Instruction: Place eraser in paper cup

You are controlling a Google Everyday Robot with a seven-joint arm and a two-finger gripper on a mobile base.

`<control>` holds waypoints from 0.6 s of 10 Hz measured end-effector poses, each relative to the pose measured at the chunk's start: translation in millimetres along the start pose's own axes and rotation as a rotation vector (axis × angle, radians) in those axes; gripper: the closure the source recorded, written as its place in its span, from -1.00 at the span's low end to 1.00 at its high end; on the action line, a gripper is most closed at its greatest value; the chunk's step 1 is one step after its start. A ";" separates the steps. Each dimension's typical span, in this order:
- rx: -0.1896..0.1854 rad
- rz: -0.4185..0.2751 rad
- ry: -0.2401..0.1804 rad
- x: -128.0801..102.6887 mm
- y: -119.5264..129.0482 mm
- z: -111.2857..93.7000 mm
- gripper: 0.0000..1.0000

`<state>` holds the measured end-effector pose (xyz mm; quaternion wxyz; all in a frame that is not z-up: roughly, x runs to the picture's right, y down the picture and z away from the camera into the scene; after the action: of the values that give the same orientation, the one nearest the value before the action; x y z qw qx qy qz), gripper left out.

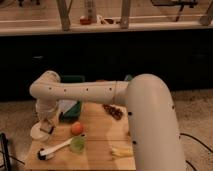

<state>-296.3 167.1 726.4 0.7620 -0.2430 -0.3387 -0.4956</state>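
Arm [85,91] bent leftward, hand [47,126] down over table [102,145] left edge.

The gripper [47,126] at the table's [97,129] left edge half-hides the paper cup [36,133].

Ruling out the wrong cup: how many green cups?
1: translucent green cup in front of the orange ball, right of the gripper at the table's left edge. The arm may hide others.

Big cream-white arm [150,120] here, a fat, smooth tube with rounded ends. Small dark screws [86,90] dot the slimmer link in a row, and more run down the thick link's edge. Bulbous elbow [46,85], same pale shell. The gripper [46,126] sits low on the left at the arm's end, pale with darker parts.
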 end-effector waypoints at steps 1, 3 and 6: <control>-0.002 -0.007 -0.003 -1.0 -1.3 1.1 1.00; -0.014 -0.024 0.001 -5.2 -3.6 -1.0 1.00; -0.027 -0.065 -0.001 -18.4 -11.4 -3.5 1.00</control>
<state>-311.0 171.0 710.6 0.7420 -0.2426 -0.3399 -0.5244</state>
